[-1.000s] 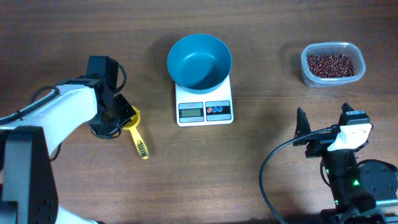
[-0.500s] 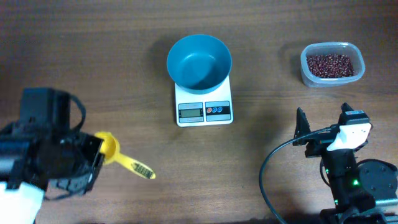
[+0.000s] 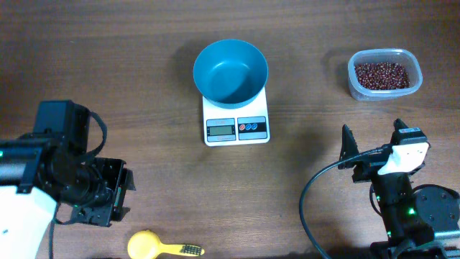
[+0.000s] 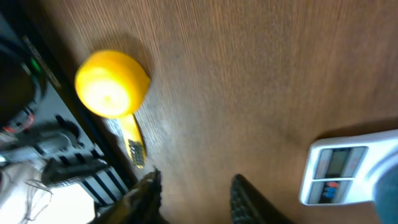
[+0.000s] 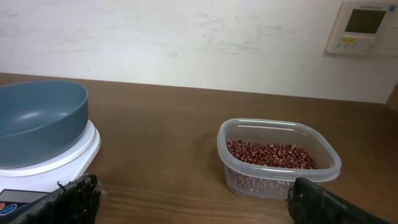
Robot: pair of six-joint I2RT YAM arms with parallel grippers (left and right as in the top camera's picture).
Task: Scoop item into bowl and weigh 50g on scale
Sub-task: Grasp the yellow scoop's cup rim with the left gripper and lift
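The teal bowl (image 3: 230,68) stands empty on the white scale (image 3: 236,128). The item, red-brown beans (image 3: 384,74), fills a clear tub (image 3: 359,80) at the back right. A yellow scoop (image 3: 147,244) lies loose on the wood near the front edge. My left gripper (image 3: 121,193) hovers open just above and left of the scoop, with nothing between its fingers. In the left wrist view the scoop (image 4: 112,90) lies ahead of the left gripper (image 4: 196,199), and the scale (image 4: 345,168) shows at the right. My right gripper (image 3: 374,140) rests wide open in front of the tub (image 5: 277,158).
In the right wrist view the bowl (image 5: 37,121) and scale (image 5: 62,155) sit left of the open right gripper (image 5: 202,199). The left arm's body and cables crowd the front left corner. Bare wood lies between scale and tub.
The left arm lifted the scoop from beside the scale and swung toward the front edge. Its jaws have opened, and the scoop now lies free on the table.
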